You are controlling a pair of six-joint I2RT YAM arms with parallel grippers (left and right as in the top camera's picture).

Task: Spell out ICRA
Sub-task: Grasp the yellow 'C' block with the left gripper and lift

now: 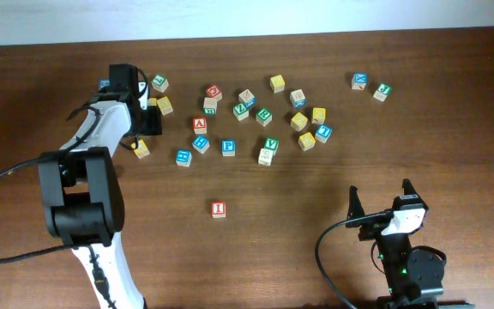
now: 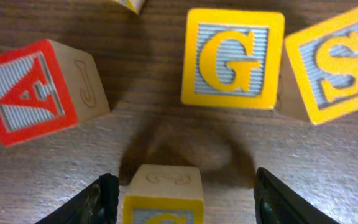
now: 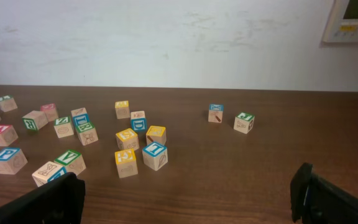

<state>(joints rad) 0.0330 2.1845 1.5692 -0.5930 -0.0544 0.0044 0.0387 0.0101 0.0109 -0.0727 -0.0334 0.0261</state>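
The left gripper [image 2: 185, 183] is partly open. A yellow cube [image 2: 163, 196] sits between its two fingers [image 2: 107, 196], at the bottom middle of the left wrist view. There is a gap beside the cube on the picture's right, so the cube is not pinched. Its letter is cut off by the bottom edge, so I cannot read it. The red A cube [image 2: 33, 93] sits tilted at the left of that view. A yellow G cube [image 2: 232, 59] and a yellow S cube [image 2: 334, 62] are at the upper right. Seen from above, the red I cube [image 1: 219, 209] lies alone in the lower middle of the table [image 1: 316, 189], well apart from the others. The right gripper [image 3: 188, 199] is spread wide and holds nothing.
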